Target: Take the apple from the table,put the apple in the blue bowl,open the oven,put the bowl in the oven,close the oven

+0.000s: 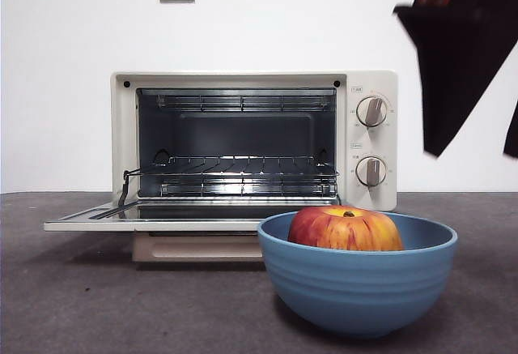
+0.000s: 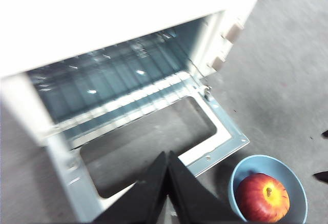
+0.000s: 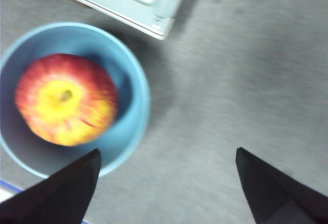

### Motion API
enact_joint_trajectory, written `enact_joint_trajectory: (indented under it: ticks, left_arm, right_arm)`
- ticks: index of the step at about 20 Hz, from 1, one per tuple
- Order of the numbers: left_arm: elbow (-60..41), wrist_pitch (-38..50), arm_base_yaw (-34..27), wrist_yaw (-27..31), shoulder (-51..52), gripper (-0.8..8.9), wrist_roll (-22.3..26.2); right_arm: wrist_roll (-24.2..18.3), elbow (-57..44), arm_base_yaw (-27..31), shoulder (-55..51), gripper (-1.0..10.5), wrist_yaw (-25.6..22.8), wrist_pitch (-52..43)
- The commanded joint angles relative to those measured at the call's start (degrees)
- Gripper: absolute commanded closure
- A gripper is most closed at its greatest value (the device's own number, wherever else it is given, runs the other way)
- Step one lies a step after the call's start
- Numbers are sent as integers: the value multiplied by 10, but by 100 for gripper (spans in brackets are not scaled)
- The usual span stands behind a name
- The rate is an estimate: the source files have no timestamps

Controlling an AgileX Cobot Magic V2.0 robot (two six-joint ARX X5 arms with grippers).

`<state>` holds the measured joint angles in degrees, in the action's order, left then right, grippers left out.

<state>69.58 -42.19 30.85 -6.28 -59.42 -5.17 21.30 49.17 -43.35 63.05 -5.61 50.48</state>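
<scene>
Right claw [image 3: 166, 183] stood with its jaws spread wide and empty, hanging above the counter [image 3: 246, 80] just beside the blue bowl [image 3: 134, 88]. We noted the left claw [image 2: 167, 183] with its two jaws pressed together and gripping nothing, positioned over the lowered door [image 2: 215, 116] of the oven [image 2: 102, 24]. We recorded the apple [image 1: 346, 228] resting inside the blue bowl [image 1: 356, 285], stem dimple facing up, with the bowl standing on the counter [image 1: 97, 305] in front of the oven [image 1: 368, 83], near the corner of the door [image 1: 97, 223]. We observed the door folded down flat and the wire rack [image 1: 235, 164] visible inside the cavity. We saw a dark arm [image 1: 457, 54] at the upper right of the front view.
</scene>
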Motion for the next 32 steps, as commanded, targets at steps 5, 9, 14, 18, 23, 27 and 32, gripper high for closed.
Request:
enact_joint_trajectory:
  ticks: [5,9,14,18,23,27,32]
  left_arm:
    - [-71,-30,2,3,103,807,-24]
    - [-110,-37,2,3,154,807,-44]
    - [-129,-68,2,3,202,807,-60]
    - [-129,-110,2,3,229,807,-60]
    - [-129,-137,2,10,233,807,-60]
    - [-129,-138,2,37,233,807,-60]
    - [-129,-137,2,52,228,807,-55]
  right_arm:
    - [-6,-46,40,47,556,35,-83]
    - [-17,-53,70,63,572,78,-113]
    - [-19,-54,76,96,637,114,-152]
    - [-18,-54,75,139,701,144,-179]
    - [-18,-54,75,149,863,144,-170]
    - [-18,-54,75,149,944,147,-162]
    - [7,-34,74,131,944,193,-152]
